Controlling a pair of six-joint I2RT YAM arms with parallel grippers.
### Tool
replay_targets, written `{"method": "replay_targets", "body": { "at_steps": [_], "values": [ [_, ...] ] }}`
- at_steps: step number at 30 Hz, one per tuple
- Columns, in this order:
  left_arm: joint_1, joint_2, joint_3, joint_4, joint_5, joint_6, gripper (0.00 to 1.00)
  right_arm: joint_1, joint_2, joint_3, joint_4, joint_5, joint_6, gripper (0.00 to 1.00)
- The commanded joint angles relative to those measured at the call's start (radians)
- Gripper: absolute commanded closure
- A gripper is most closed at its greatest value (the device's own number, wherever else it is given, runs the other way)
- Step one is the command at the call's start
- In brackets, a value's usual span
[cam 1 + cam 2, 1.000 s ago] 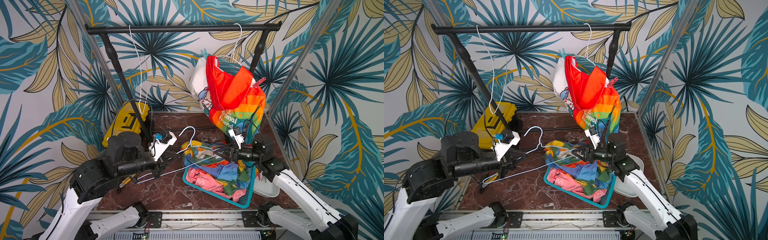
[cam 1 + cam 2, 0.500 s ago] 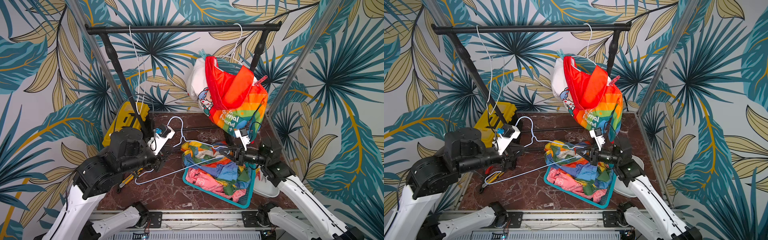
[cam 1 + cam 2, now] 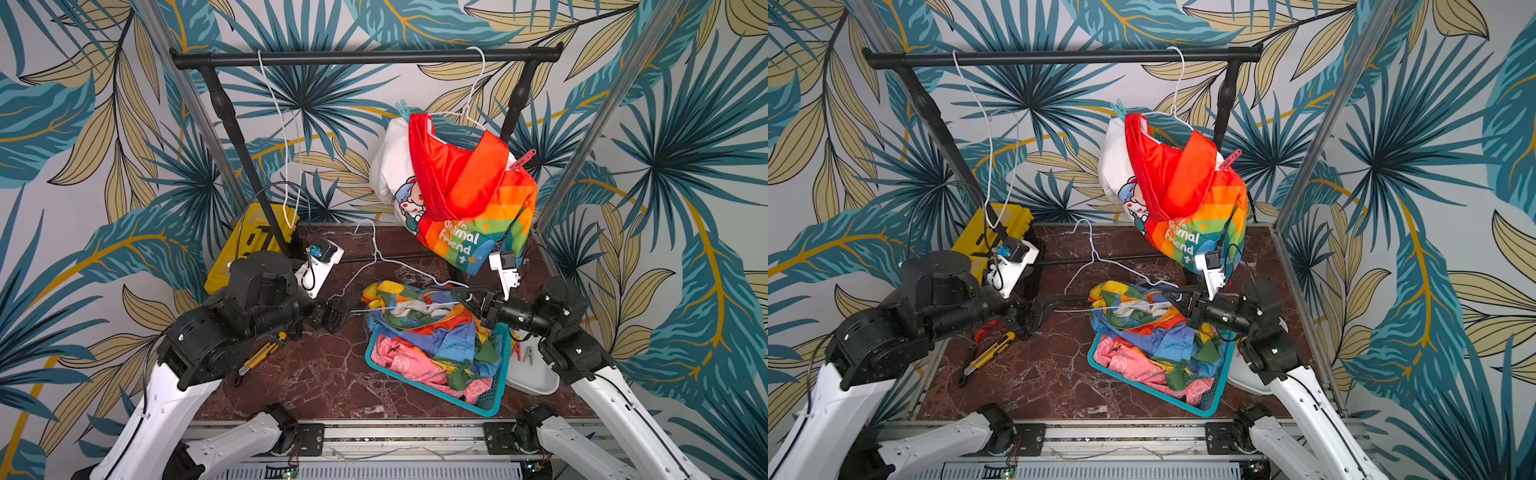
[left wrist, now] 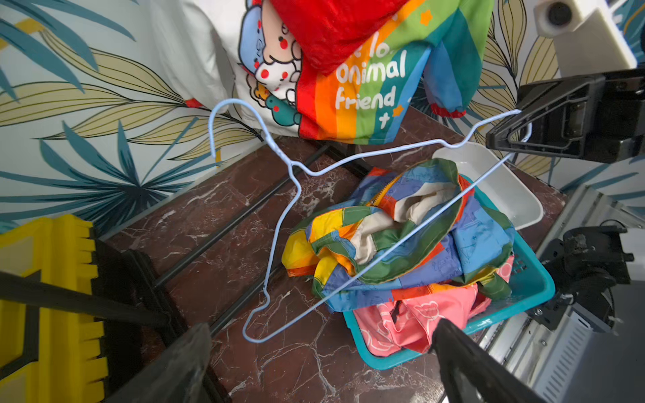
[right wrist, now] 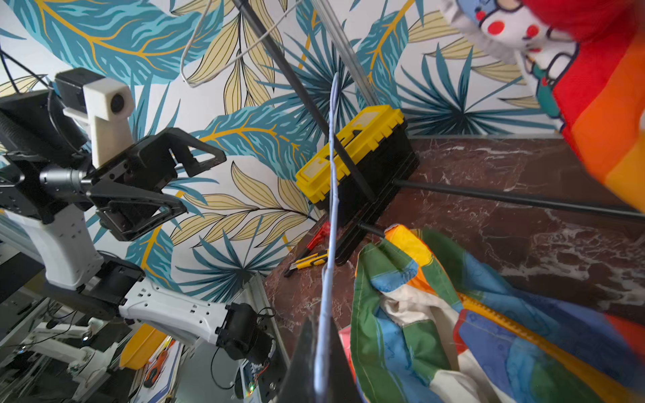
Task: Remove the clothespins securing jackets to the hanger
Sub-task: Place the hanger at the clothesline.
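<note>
The pink plastic clothespin (image 3: pixel 524 159) is what your coming move turns on. It sits right of centre in both top views, clipped on the right-hand shoulder of the hanging rainbow-striped jacket with the red hood (image 3: pixel 465 183). Its long axis slants up and to the right, and its free tail pokes out past the cloth. A teal plastic clothespin (image 3: pixel 402 109) stands on the opposite shoulder, higher in the frame and further left, close to upright. Both pin that jacket to a white wire hanger (image 3: pixel 473 96) hooked over the black metal rail (image 3: pixel 365 58). From your right gripper (image 3: pixel 463 296) the pink pin lies up the frame and a little to the right, past the jacket's hem, so that arm is the nearer one. Its fingers, though, are clamped together on one end of an empty pale blue wire hanger (image 4: pixel 291 164), which stretches leftward above the teal plastic basket (image 3: pixel 482 409) of loose jackets. Your left gripper (image 3: pixel 340 311), left of centre, has its fingers spread wide and holds nothing. The blue hanger's far corner hangs between them, and I cannot tell whether it touches either. That gripper is well apart from both pins, with the teal one on its side of the jacket. As I judge it, you must put the blue hanger down before the nearer arm can reach up along that slant.
</note>
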Motion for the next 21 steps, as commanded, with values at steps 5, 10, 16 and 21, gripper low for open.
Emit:
{"method": "replay_targets", "body": {
  "at_steps": [5, 10, 16, 21],
  "values": [
    [0.012, -0.073, -0.054, 0.027, -0.311, -0.086, 0.0, 0.006, 0.016, 0.147, -0.05, 0.13, -0.026, 1.0],
    [0.012, -0.127, -0.104, 0.028, -0.41, -0.106, 0.0, 0.032, 0.018, 0.282, -0.125, 0.253, -0.126, 1.0],
    [0.013, -0.139, -0.173, 0.032, -0.449, -0.131, 0.0, 0.171, 0.086, 0.483, -0.236, 0.398, -0.306, 1.0],
    [0.014, -0.141, -0.208, 0.056, -0.423, -0.147, 0.0, 0.241, 0.165, 0.628, -0.25, 0.495, -0.407, 1.0]
  ]
}}
